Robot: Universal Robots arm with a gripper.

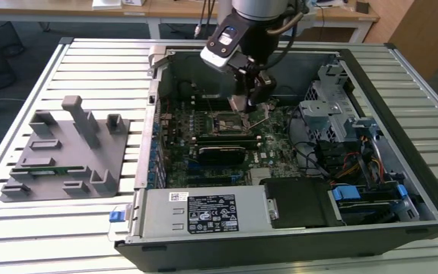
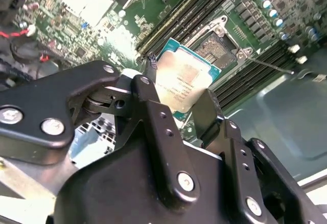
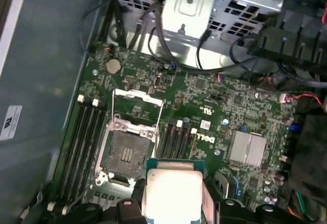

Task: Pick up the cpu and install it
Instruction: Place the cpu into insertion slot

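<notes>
Slatted metal table (image 1: pixel 52 240) carries an open computer case (image 1: pixel 280 250) lying on its side in the middle of the exterior view, and a grey plastic fixture (image 1: pixel 67 160) sits apart from it at the exterior view's left, with a green memory stick (image 1: pixel 52 170) lying in one of its slots. A silver box with labels (image 1: pixel 203 212) fills the case's lower edge in that frame. The arm (image 1: pixel 253 34) comes down from the top centre of the exterior view into the case, its tip low over the green circuit board (image 1: pixel 276 148). In both wrist views the black jaws are clamped on the cpu (image 2: pixel 184 81) (image 3: pixel 171 193), one finger (image 2: pixel 150 78) on each of two opposite edges, the shiny metal top facing the cameras. The cpu hangs above the board, clear of it, just beside the socket (image 3: pixel 125 152) (image 2: pixel 217 47) and not over it. The socket lies bare, its dark square of contacts showing and its metal frame (image 3: pixel 138 97) swung back. Dark memory slots (image 3: pixel 176 139) run between the socket and a ribbed silver heat sink (image 3: pixel 248 147).
</notes>
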